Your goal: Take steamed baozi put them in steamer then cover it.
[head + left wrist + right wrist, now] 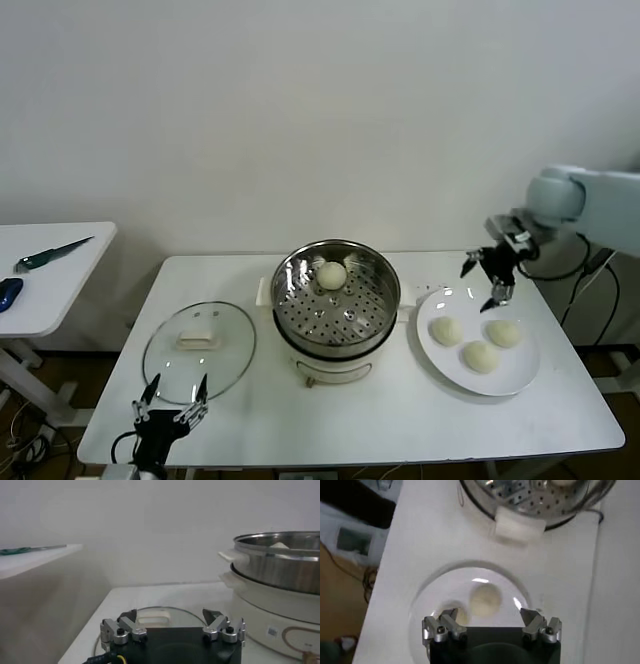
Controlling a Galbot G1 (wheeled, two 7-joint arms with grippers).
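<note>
A white table [350,410] stands before a plain pale wall, with a smaller side table [50,275] to its left carrying a knife [50,255]. Head view: the steamer [336,305] sits mid-table with one baozi [331,273] on its perforated insert, toward the far side. A glass lid [198,352] lies flat left of the steamer. A plate [478,345] to the right holds three baozi [481,356]. The right gripper [492,275] hovers above the plate's far edge, jaws spread wide and empty. The left gripper [171,400] rests low at the table's near-left edge, just beside the lid, jaws open and empty.

Left wrist view: the left gripper [172,625], jaws apart, faces the lid [160,617]; the steamer [280,580] rises beside it on its cream base.

Right wrist view: the right gripper [490,620], jaws wide, looks down on the plate [440,590] with one baozi [485,600] between its fingertips' line of sight and another partly hidden behind a fingertip; the steamer [535,500] lies beyond.
</note>
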